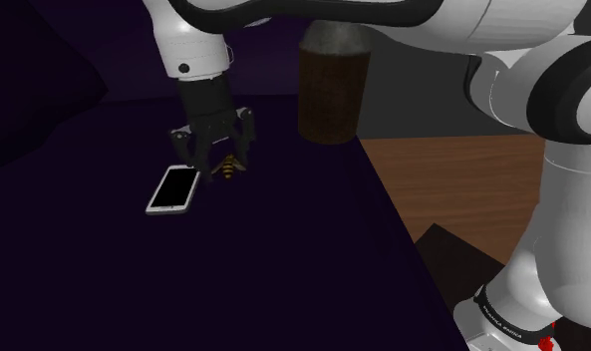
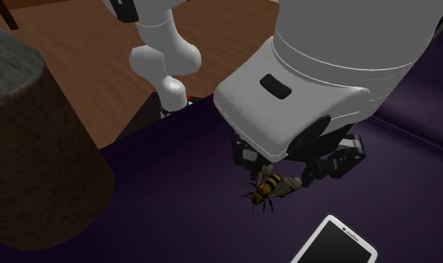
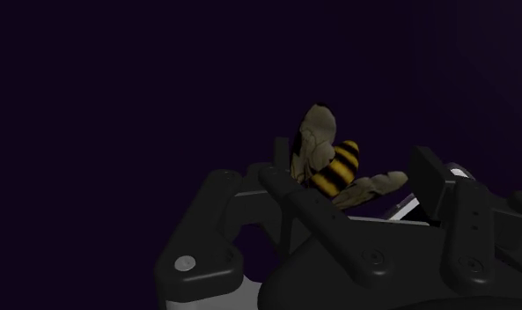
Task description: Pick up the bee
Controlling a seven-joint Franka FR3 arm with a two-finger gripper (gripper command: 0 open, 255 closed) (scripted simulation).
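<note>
Near the middle of the dark purple desk, a yellow-and-black striped bee with pale wings sits just beside a white-edged, black-screened phone. Directly over it the black two-fingered hand is spread, one finger on either side of the bee, seemingly not pressing it. Well apart stands a brown, grey-topped cylinder.
</note>
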